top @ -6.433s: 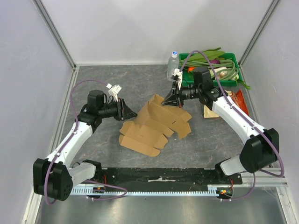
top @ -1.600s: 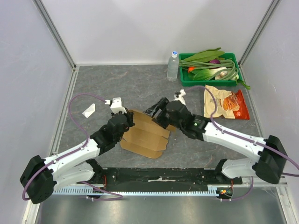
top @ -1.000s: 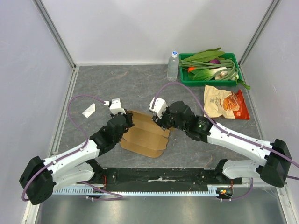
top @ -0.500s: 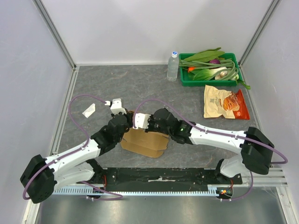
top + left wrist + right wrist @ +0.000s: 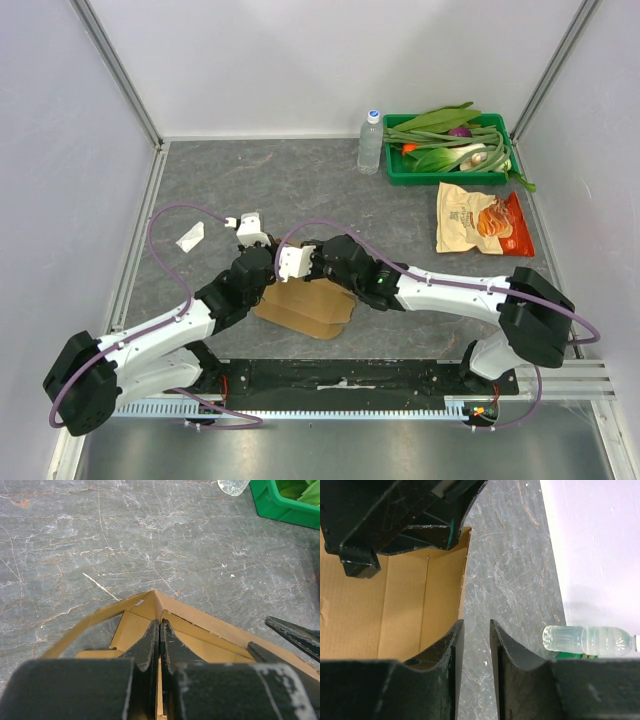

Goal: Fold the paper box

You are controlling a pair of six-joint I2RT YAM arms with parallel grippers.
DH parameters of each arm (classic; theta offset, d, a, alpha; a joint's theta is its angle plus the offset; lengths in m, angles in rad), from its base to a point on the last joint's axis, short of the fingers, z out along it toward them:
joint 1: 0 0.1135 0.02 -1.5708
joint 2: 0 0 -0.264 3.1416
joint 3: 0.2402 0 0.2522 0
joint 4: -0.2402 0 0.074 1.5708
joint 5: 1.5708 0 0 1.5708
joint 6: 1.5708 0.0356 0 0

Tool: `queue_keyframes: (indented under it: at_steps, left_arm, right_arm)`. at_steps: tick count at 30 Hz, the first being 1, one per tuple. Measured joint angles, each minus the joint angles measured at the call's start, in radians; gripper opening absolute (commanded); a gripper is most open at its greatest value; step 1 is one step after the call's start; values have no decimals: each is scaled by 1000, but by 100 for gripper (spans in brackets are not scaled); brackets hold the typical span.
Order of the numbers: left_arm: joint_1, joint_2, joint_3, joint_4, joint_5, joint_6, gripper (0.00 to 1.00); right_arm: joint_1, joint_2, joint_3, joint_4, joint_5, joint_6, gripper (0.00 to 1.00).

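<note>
The paper box (image 5: 312,308) is brown cardboard, partly folded, with panels standing up in the middle of the table. My left gripper (image 5: 270,278) is at its left back corner, shut on a cardboard edge; in the left wrist view the shut gripper (image 5: 159,622) pinches a thin panel of the box (image 5: 210,630). My right gripper (image 5: 284,258) reaches left across the box's back edge, close to the left gripper. In the right wrist view it (image 5: 473,622) is open a narrow gap with only bare table between the fingers, and the box (image 5: 380,605) lies to its left.
A water bottle (image 5: 370,142) and a green tray of vegetables (image 5: 395,172) stand at the back right. A snack bag (image 5: 483,220) lies right of the box. A white paper scrap (image 5: 190,236) lies at the left. The right arm spans the table's middle.
My right gripper has swept left over the box's back part, ending beside the left gripper. Panels of the box still stand raised. The left gripper has come down a little, turned and shut.
</note>
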Motion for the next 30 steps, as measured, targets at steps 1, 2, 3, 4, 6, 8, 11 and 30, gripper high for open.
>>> queue_keyframes:
  at_steps: [1,2,3,4,6,8,11,30]
  left_arm:
    - [0,0,0,0,0,0,2]
    - [0,0,0,0,0,0,2]
    - [0,0,0,0,0,0,2]
    - [0,0,0,0,0,0,2]
    - [0,-1,0,0,0,0,2]
    - [0,-2,0,1,0,0,2]
    - [0,-3,0,1,0,0,2]
    - [0,-5,0,0,-1,0,2]
  right_arm:
    - [0,5,0,1,0,-2,37]
    - [0,10,1,3,0,-2,44]
    - [0,13,1,3,0,0,48]
    - [0,14,1,5,0,4,50]
    - [0,13,1,15,0,11,51]
    - [0,9,1,24,-3,22,53]
    - [0,-8,0,30,-15,47,55]
    - [-5,-16,-8,50,-24,123,49]
